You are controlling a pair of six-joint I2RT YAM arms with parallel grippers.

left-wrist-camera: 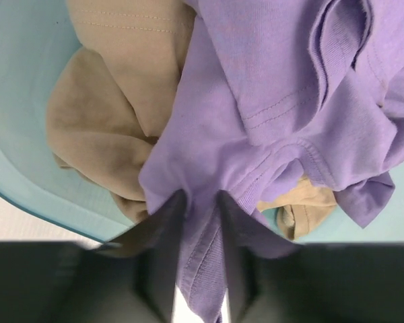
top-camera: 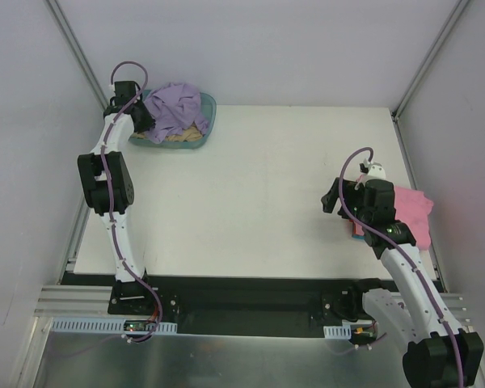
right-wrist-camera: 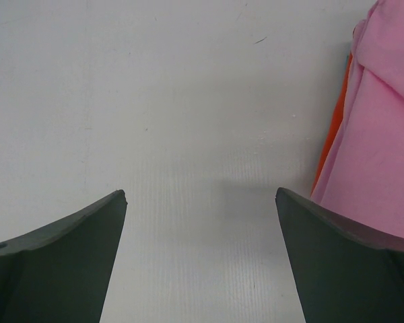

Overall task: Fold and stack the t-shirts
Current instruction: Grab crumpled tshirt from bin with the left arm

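The lavender t-shirt [top-camera: 175,107] lies crumpled on top of the teal tub [top-camera: 208,111], which sits at the far left corner of the desk [top-camera: 250,194]. Its hems and a sleeve bunch into loose folds. Under it in the tub lies the tan t-shirt [left-wrist-camera: 111,108], wrinkled and pressed against the tub wall. The pink t-shirt [top-camera: 414,212] lies in a soft heap far from the tub, at the right edge of the desk, with something orange [right-wrist-camera: 331,138] showing beneath its edge.

The left tool [left-wrist-camera: 200,222] is over the tub, its fingers drawn narrow and pinching a fold of the lavender t-shirt. The right tool [right-wrist-camera: 200,202] hangs just beside the pink t-shirt above bare desk, its fingers spread wide and holding nothing.
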